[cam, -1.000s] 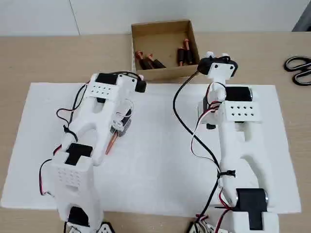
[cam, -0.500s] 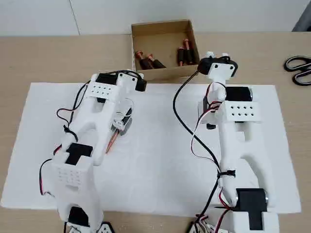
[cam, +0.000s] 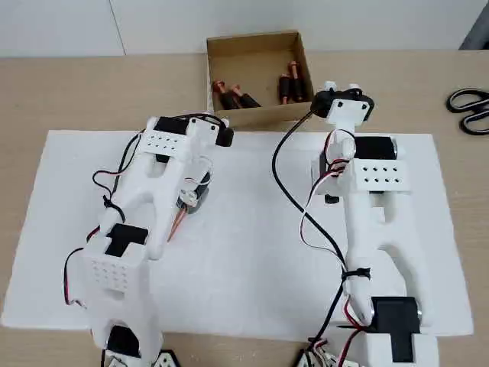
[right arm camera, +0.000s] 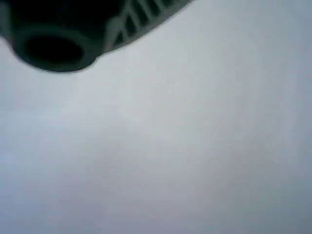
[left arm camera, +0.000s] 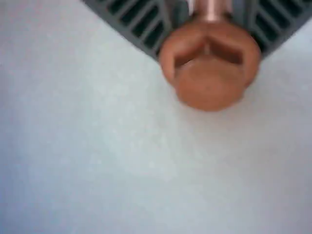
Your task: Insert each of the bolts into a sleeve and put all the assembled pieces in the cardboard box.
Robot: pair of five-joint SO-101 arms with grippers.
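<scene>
Left arm edges slightly forward. Left gripper clenches copper bolt above white mat. Right gripper seemingly grasps black sleeve. Several assemblies in cardboard box; this pair is unjoined.

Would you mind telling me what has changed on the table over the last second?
The left arm has eased slightly toward the cardboard box, carrying the bolt in the left gripper along. Nothing was picked up or let go. The right arm, the sleeve in the right gripper and the assembled pieces in the box stayed put.
</scene>
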